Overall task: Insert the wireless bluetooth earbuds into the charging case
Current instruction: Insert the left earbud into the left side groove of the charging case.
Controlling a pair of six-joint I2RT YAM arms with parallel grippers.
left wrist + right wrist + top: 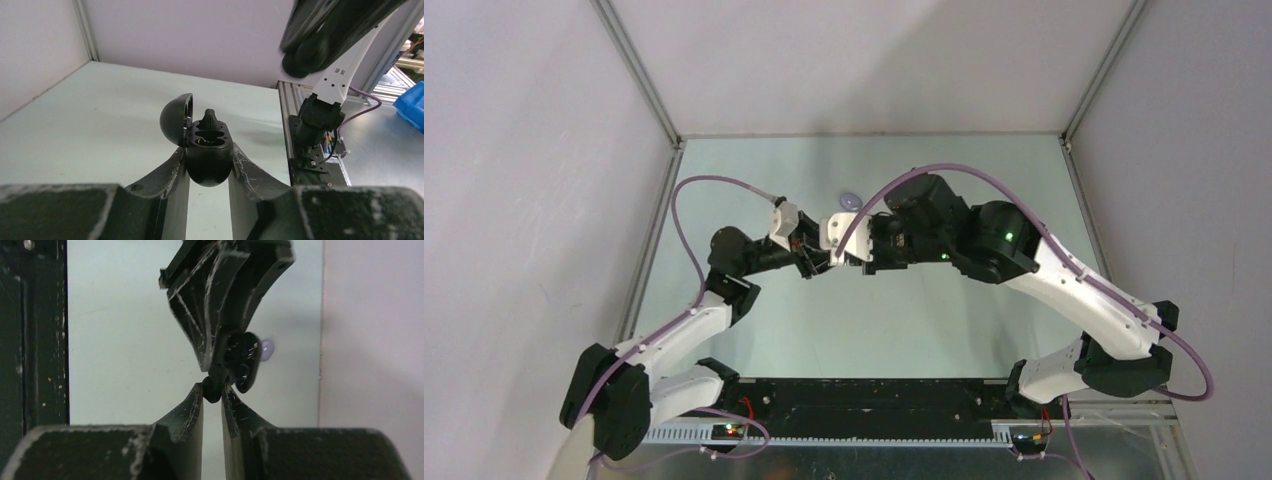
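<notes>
My left gripper (209, 150) is shut on a black oval charging case (209, 167) and holds it above the table with its lid (176, 120) open. A black earbud (210, 119) stands half in the far slot; the near slot (216, 142) looks empty. In the right wrist view my right gripper (214, 389) is shut on a black earbud (212, 388) held clear above the case (243, 360). The left fingers (210, 305) come in from the side. In the top view both grippers (809, 262) (832, 258) meet at mid-table. Lilac earbuds are not clearly seen.
A small pale lilac oval object (851, 199) lies on the table beyond the grippers, also behind the case in the right wrist view (268, 350); I cannot tell whether it is a case or an earbud. The right arm (325, 35) looms blurred at upper right. The black base rail (864, 400) runs along the near edge.
</notes>
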